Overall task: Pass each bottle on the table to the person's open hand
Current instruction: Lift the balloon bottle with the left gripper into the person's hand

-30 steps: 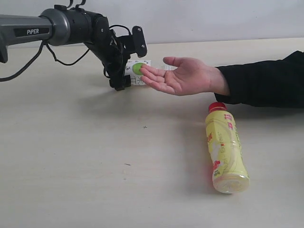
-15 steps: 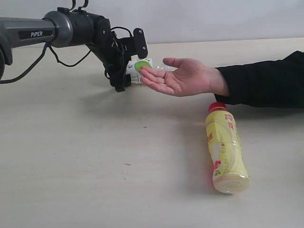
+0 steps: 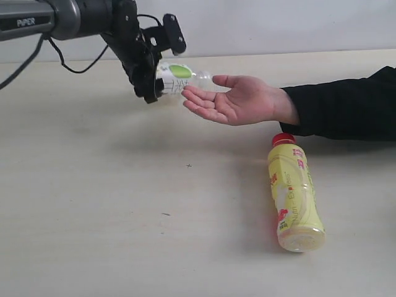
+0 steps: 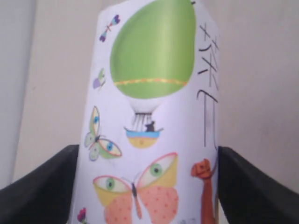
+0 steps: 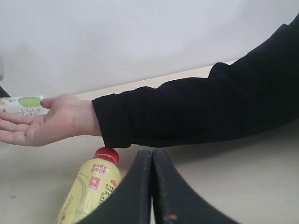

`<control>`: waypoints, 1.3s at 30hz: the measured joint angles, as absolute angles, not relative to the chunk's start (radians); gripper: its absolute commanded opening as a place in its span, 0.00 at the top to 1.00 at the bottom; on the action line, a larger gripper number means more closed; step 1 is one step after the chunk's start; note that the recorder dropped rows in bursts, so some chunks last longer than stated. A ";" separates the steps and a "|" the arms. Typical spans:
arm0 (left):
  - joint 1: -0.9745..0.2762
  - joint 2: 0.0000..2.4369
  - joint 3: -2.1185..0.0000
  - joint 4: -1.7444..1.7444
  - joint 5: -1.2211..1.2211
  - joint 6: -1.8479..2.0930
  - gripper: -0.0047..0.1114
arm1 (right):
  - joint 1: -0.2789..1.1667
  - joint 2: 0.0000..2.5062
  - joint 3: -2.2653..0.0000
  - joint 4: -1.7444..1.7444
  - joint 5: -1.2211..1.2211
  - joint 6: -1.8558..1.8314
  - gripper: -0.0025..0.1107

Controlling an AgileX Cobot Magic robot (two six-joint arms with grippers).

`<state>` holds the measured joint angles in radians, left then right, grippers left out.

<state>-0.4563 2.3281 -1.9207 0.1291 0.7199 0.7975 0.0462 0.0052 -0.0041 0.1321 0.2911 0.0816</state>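
Observation:
My left gripper point(image 3: 156, 79) is shut on the small white-label bottle point(image 3: 176, 78), held on its side above the table point(image 3: 111, 204), its neck pointing at the fingertips of the person's open hand point(image 3: 238, 99). In the left wrist view the label's green balloon and butterflies point(image 4: 149, 121) fill the frame between the two black fingers point(image 4: 42, 186). The yellow red-capped bottle point(image 3: 292, 193) lies on its side below the person's wrist; it also shows in the right wrist view point(image 5: 91, 189). My right gripper point(image 5: 152, 158) is shut and empty, out of the exterior view. The cola and green-white bottles are out of view.
The person's black sleeve point(image 3: 346, 105) stretches in from the right edge, just above the yellow bottle. A pale wall point(image 3: 278, 25) runs behind the table's far edge. A few dark specks point(image 3: 189, 165) mark the tabletop.
My left gripper has lifted the small bottle off the table and tilted it toward the hand. The hand and the yellow bottle have stayed put.

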 measured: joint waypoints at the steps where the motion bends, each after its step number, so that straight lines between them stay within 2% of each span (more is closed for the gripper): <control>1: -0.456 2.307 -1.921 0.143 0.731 0.765 0.96 | 0.046 0.005 -0.004 0.132 0.291 0.082 0.98; 18: -0.475 2.098 -1.921 0.176 0.926 0.447 0.96 | 0.046 0.005 -0.004 0.132 0.291 0.082 0.98; 30: -0.652 2.041 -1.921 0.174 1.071 0.007 0.96 | 0.046 0.005 -0.004 0.132 0.291 0.082 0.98; 39: -0.779 2.041 -1.921 0.174 1.090 -0.222 0.96 | 0.046 0.005 -0.004 0.132 0.291 0.082 0.98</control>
